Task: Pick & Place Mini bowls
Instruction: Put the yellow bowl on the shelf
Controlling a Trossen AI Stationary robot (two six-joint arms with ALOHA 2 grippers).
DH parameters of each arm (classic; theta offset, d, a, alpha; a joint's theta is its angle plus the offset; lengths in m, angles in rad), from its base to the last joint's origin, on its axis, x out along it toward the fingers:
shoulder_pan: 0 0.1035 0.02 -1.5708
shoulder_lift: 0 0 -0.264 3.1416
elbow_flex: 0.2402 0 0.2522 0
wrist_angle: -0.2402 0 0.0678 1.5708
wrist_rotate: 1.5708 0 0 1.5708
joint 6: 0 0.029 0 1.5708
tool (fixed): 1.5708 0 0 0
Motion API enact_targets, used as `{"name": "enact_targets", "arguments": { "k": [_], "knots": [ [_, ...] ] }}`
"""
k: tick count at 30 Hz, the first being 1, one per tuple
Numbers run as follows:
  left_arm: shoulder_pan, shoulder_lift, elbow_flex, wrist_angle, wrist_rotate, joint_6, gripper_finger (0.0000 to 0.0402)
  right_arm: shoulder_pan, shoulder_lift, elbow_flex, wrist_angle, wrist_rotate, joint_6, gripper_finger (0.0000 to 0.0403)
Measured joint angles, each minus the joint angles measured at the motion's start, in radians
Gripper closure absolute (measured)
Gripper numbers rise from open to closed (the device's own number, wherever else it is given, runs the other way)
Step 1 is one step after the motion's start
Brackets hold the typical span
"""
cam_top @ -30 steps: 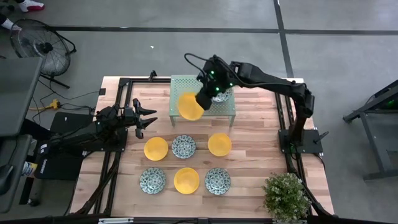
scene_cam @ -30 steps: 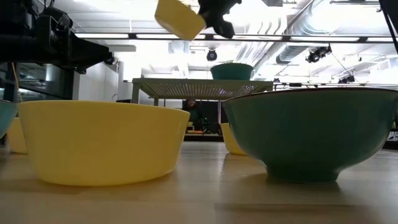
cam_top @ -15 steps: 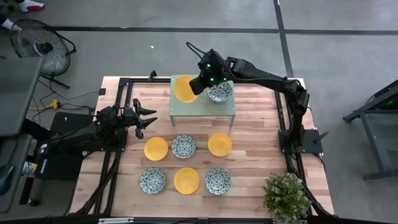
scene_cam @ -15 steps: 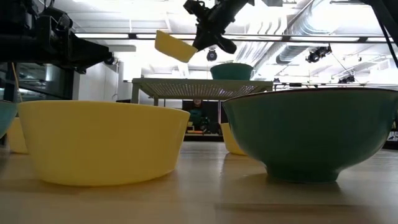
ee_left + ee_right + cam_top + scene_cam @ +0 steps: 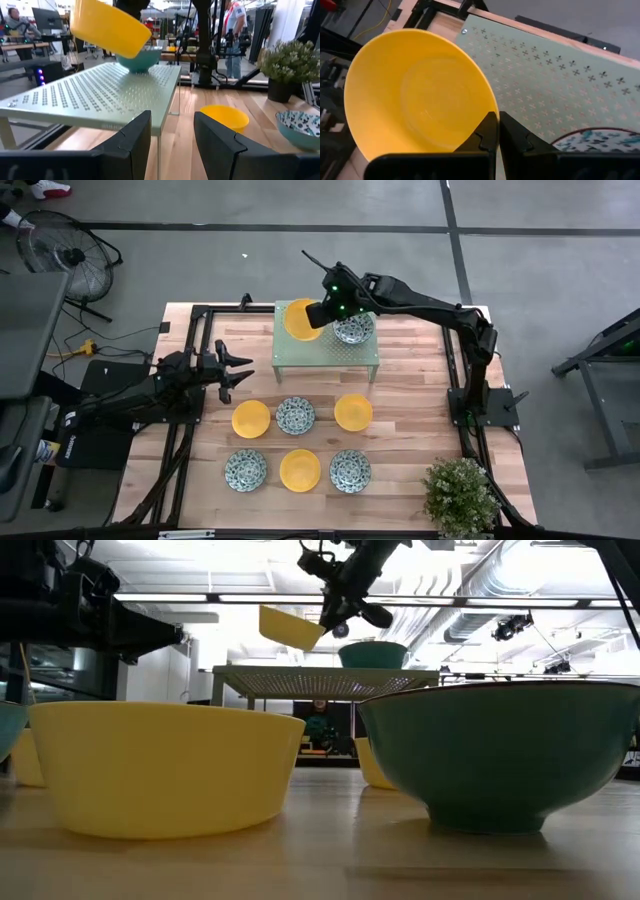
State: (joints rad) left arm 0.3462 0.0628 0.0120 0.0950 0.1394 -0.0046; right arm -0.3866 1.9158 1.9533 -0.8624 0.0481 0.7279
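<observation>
High view: right gripper (image 5: 322, 314) holds a plain bright yellow round mini bowl (image 5: 302, 320) by its rim, above the far-left part of the pale green perforated metal rack (image 5: 300, 352). Jaws pinch the rim tight. Bowl hangs tilted, clear of the rack top in the low view. One white bowl with blue-green pattern inside and teal outside (image 5: 352, 330) already sits on the rack just beside it.

Six more bowls on the wooden desk (image 5: 410, 430) in two rows, yellow and patterned alternating.

Left gripper (image 5: 232, 369) waits over the desk's left side, jaws spread, holding nothing.

Risks, my read:
- Bowl is tilted; released like this it lands on an edge and may roll or slide off the rack's near or left side.
- Rim-only pinch; a quick wrist move could let it swing or slip.
- Lowering too far right could knock the teal bowl.

Hard to see: the gap between the yellow bowl and the rack is only readable from the low view. Right wrist view cuts off the teal bowl.
</observation>
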Motion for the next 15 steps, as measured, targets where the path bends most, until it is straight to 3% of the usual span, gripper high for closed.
{"name": "enact_targets", "arguments": {
  "k": [15],
  "knots": [
    [0.000,0.000,0.000,-0.054,-0.003,0.000,0.0255,-0.006,0.052,0.003,0.009,-0.020,0.007,0.0403]
  ]
}}
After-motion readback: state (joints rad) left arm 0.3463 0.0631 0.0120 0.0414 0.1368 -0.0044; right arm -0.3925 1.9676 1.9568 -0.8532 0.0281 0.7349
